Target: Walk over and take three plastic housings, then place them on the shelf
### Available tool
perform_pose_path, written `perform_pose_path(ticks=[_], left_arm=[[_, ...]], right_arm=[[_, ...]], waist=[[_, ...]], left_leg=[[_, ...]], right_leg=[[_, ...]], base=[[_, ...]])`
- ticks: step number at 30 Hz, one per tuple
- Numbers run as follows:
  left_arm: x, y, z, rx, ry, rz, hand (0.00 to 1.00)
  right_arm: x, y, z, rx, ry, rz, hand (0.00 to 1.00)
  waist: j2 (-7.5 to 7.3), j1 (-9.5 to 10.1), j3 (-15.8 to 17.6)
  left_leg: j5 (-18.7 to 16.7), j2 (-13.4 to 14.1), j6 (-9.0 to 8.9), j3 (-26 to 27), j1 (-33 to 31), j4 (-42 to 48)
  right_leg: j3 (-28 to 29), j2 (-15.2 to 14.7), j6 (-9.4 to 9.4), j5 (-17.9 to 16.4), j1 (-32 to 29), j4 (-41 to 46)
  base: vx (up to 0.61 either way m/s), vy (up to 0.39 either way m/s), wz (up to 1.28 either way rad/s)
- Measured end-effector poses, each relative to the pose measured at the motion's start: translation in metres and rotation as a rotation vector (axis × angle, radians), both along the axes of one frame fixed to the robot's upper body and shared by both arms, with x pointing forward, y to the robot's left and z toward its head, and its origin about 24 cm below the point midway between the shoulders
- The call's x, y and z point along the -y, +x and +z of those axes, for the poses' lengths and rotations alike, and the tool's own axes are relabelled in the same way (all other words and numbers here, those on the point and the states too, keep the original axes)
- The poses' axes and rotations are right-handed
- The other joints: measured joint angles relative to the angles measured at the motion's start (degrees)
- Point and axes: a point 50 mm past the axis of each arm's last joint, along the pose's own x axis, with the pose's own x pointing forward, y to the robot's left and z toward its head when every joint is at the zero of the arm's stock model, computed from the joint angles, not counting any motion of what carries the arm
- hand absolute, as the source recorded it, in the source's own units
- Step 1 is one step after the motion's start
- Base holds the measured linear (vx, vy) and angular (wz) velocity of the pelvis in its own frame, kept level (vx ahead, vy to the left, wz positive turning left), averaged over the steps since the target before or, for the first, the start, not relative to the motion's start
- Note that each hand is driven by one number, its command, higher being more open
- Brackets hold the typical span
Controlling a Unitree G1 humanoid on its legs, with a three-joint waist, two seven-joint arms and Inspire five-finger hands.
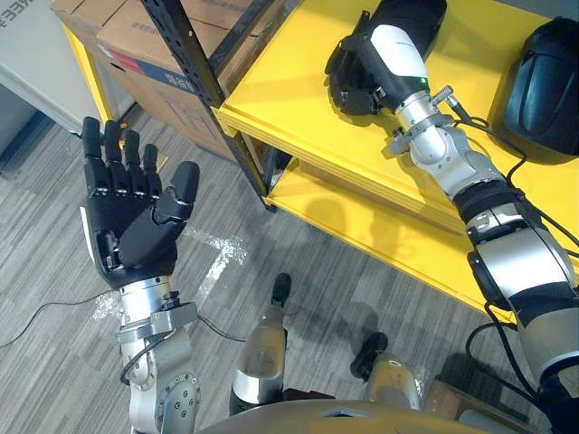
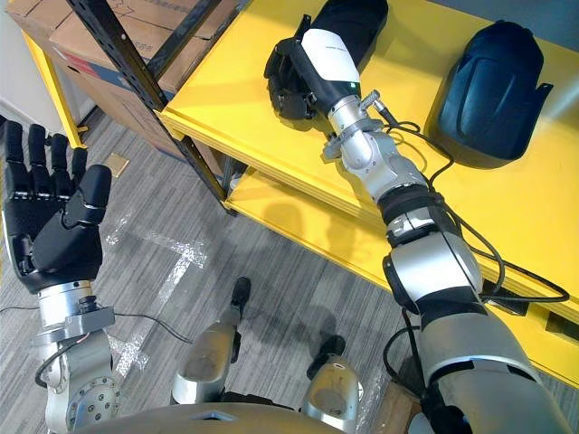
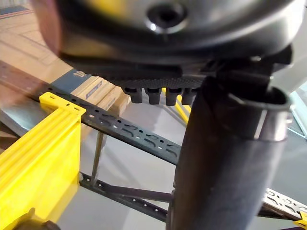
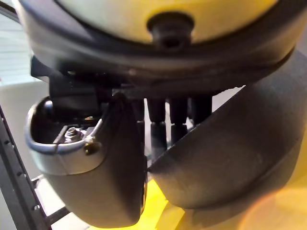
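Lying on the yellow shelf (image 1: 298,127), one black plastic housing (image 1: 412,16) sits right against the far side of the right hand (image 1: 348,77); a second housing (image 1: 543,77) rests well apart to the right. R arm stretched far across shelf, fingers look bent, can't tell if they grip the housing. The left hand (image 1: 136,217) is raised over the floor (image 1: 54,298) at near left, palm up, fingers straight, holding nothing.
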Motion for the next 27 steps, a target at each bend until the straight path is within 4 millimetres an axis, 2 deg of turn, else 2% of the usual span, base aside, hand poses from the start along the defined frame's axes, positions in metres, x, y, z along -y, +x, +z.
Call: perform_pose_path(ticks=[3, 8, 9, 16, 20, 24, 27], left_arm=[[0.004, 0.003, -0.008, -0.039, -0.001, -0.025, 1.0], [0.005, 0.003, -0.009, -0.04, -0.001, -0.031, 1.0], [0.006, 0.003, -0.008, -0.036, 0.002, -0.035, 1.0], [0.014, 0.004, -0.008, -0.026, 0.062, -0.132, 1.0], [0.022, 0.012, -0.01, -0.022, 0.085, -0.195, 1.0], [0.022, 0.014, -0.011, -0.033, 0.11, -0.217, 1.0], [0.025, 0.016, -0.01, -0.031, 0.125, -0.242, 1.0]], right_arm=[[0.001, 0.002, 0.007, 0.008, -0.008, -0.007, 0.0], [0.011, 0.002, 0.014, 0.022, -0.025, -0.027, 0.0], [0.012, 0.001, 0.015, 0.025, -0.028, -0.029, 1.0], [0.009, 0.001, 0.015, 0.029, -0.087, -0.015, 1.0], [0.01, -0.002, 0.019, 0.039, -0.14, -0.007, 1.0], [-0.006, -0.008, 0.027, 0.086, -0.176, 0.064, 1.0], [-0.012, -0.016, 0.019, 0.087, -0.184, 0.115, 1.0]], waist=[[0.08, 0.01, 0.04], [0.31, 1.0, 0.15], [0.31, 1.22, 0.15], [0.52, 1.21, 0.07], [0.67, 0.79, -0.02], [0.75, -0.44, -0.29], [0.74, -0.66, -1.71]], left_leg=[[0.0, 0.03, 0.0, 0.02, -0.45, 0.01], [0.02, 0.17, -0.02, 0.05, -0.66, 0.03], [-0.03, 0.28, -0.1, 0.06, -0.68, 0.03], [-0.07, 0.73, -0.42, 1.06, 0.32, 0.03], [-0.14, 0.96, -0.46, 1.56, 1.43, 0.02], [-0.38, 1.14, -0.5, 2.71, 3.06, 0.02], [-0.43, 1.2, -0.48, 3.62, 3.77, -0.03]], right_leg=[[0.06, 0.0, -0.01, -0.01, -0.54, 0.13], [0.17, -0.09, -0.14, -0.61, -1.17, 1.12], [0.21, -0.06, -0.28, -0.83, -1.37, 1.45], [1.38, 0.15, -0.36, -1.35, -1.44, 2.13], [1.7, 0.4, -0.3, -1.29, -0.49, 1.76], [2.58, 0.8, -0.09, -0.82, 0.68, 0.73], [2.83, 1.23, 0.13, 0.11, 1.91, -1.29]], base=[[-0.01, -0.055, 0.0], [-0.01, -0.049, 0.0], [-0.01, -0.049, -0.02], [-0.01, -0.059, -0.08], [-0.01, -0.039, -0.06], [-0.02, -0.037, -0.14], [-0.01, -0.014, -0.09]])
